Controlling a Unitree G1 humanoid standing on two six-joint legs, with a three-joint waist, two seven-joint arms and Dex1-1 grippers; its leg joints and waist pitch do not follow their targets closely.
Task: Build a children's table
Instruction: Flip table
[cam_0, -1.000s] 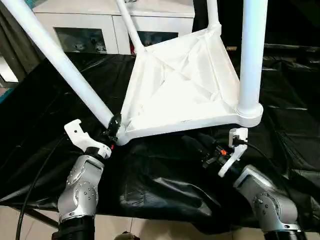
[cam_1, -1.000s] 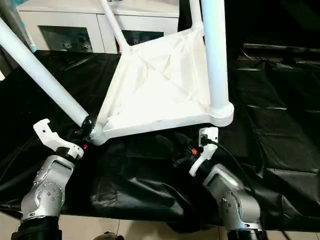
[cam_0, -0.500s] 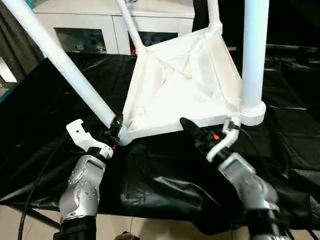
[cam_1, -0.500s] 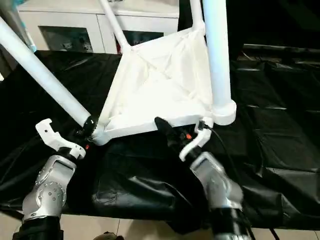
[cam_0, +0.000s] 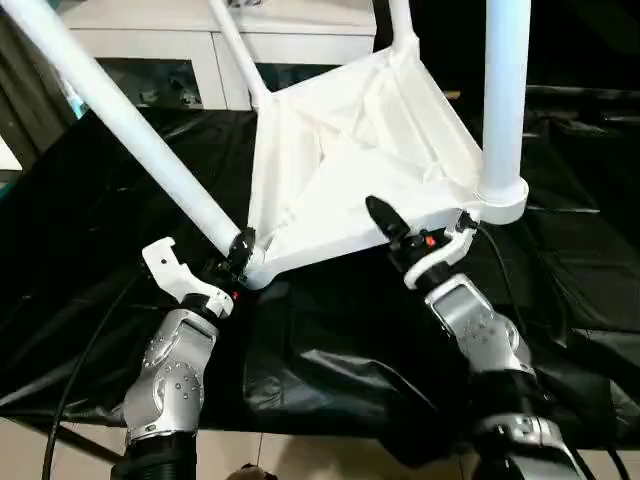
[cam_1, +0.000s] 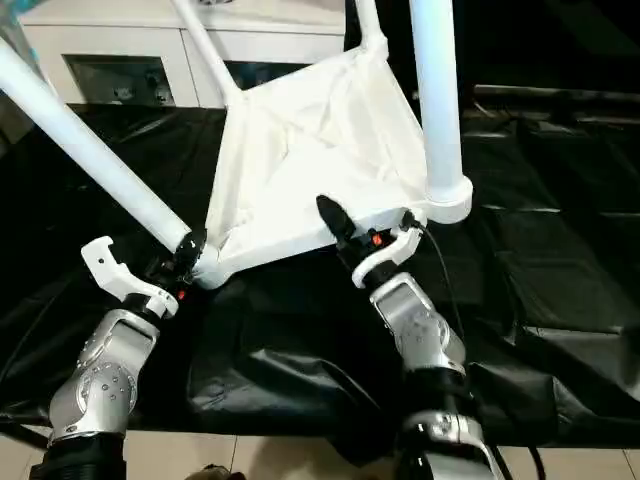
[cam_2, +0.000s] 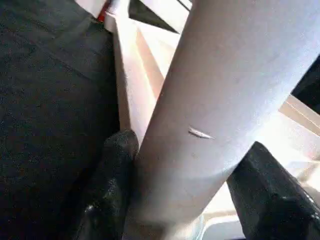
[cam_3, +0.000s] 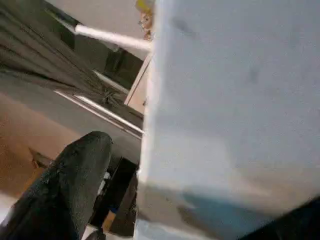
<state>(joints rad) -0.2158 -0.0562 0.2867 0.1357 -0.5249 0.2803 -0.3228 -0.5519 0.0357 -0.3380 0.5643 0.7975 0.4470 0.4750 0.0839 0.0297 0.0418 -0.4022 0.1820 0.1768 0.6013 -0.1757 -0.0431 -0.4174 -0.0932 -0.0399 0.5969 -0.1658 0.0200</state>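
Table: the all-white plastic children's table (cam_0: 350, 160) lies upside down on the black plastic sheet (cam_0: 560, 260), ribbed underside up, its tapered round tube legs rising from rounded corner sockets.
Cabinet: a white cabinet with glass doors (cam_0: 190, 60) stands behind the table.
Left gripper: the left gripper (cam_0: 238, 252) pinches the near-left leg (cam_0: 130, 135) just above its socket, one black finger on either side.
Right gripper: the right gripper (cam_1: 365, 235) is spread wide at the tabletop's near edge, beside the near-right leg (cam_0: 503, 90).
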